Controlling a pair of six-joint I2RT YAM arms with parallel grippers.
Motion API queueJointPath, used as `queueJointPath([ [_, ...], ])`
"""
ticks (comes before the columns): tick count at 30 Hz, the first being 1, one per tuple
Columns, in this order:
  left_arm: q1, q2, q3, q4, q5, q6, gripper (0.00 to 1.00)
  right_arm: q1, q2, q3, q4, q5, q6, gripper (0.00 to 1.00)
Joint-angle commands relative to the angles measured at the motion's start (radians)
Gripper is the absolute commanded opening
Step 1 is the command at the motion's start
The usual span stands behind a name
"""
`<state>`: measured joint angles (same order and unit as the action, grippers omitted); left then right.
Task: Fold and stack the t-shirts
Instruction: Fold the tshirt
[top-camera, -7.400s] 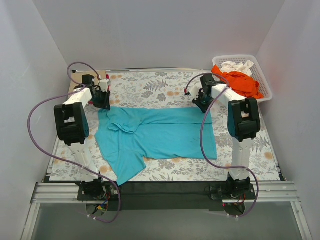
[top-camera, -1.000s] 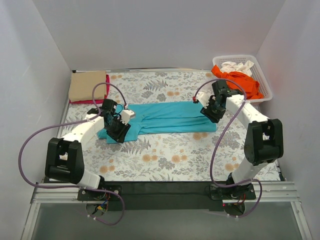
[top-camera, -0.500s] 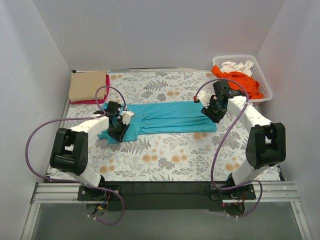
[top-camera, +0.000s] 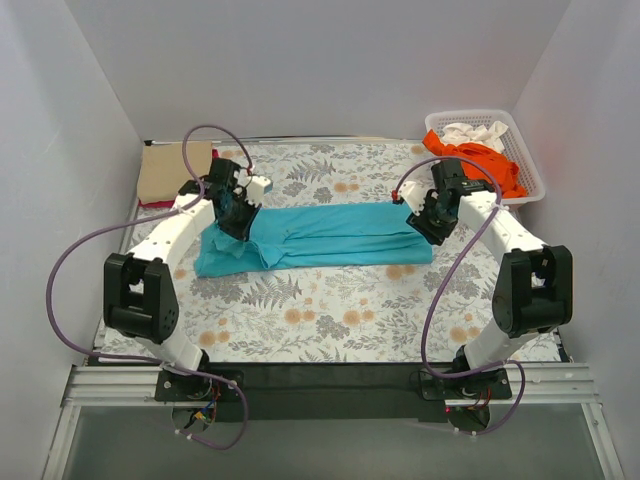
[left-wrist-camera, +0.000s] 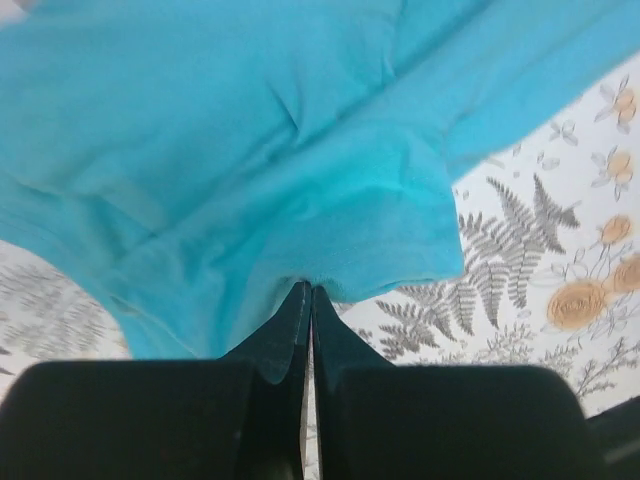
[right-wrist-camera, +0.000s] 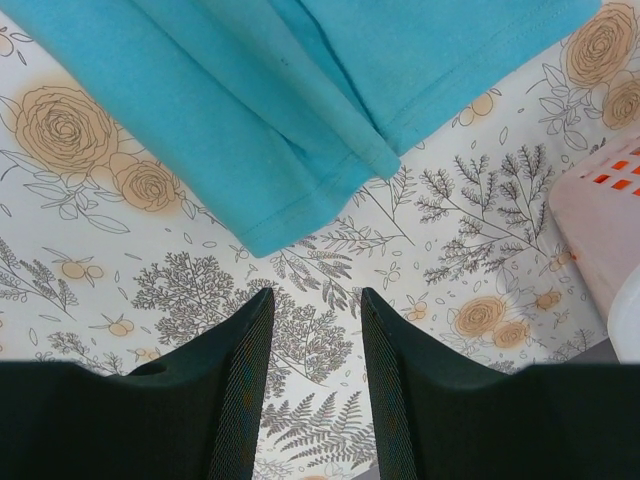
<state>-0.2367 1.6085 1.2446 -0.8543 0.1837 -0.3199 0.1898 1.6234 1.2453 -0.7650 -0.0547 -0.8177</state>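
Note:
A turquoise-teal t-shirt (top-camera: 330, 235) lies folded into a long band across the middle of the floral table cloth. My left gripper (top-camera: 238, 222) is shut on the shirt's left edge (left-wrist-camera: 330, 230) and holds it lifted. My right gripper (top-camera: 424, 220) is open and empty, just above the cloth beside the shirt's right end (right-wrist-camera: 290, 120). A folded tan t-shirt (top-camera: 172, 170) lies on a magenta-red one (top-camera: 156, 204) at the back left. An orange t-shirt (top-camera: 480, 165) and a white one (top-camera: 470, 131) lie in the basket.
A white lattice basket (top-camera: 533, 175) stands at the back right, and its corner shows in the right wrist view (right-wrist-camera: 605, 215). The grey-and-orange floral table cloth (top-camera: 340, 310) covers the table. White walls close in the left, right and back.
My left gripper has moved from the shirt's near-left corner toward the back, pulling the shirt's left edge with it. My right gripper has barely moved. The shirt is now a narrower band.

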Motion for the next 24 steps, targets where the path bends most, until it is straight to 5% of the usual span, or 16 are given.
queueJointPath([
  [1,0.030,0.076,0.122,-0.020,0.017,0.027,0.00,-0.009,-0.025,0.005,-0.016,-0.004,-0.008,0.40],
  [10,0.097,0.391,0.459,0.078,0.034,-0.013,0.00,-0.009,0.000,0.045,-0.020,-0.005,-0.001,0.40],
  [15,0.106,0.522,0.642,0.080,0.022,-0.016,0.00,-0.009,0.006,0.054,-0.025,0.003,-0.001,0.48],
  [24,0.106,0.616,0.696,0.051,0.005,-0.015,0.00,-0.009,0.113,0.112,-0.017,-0.016,0.014,0.41],
])
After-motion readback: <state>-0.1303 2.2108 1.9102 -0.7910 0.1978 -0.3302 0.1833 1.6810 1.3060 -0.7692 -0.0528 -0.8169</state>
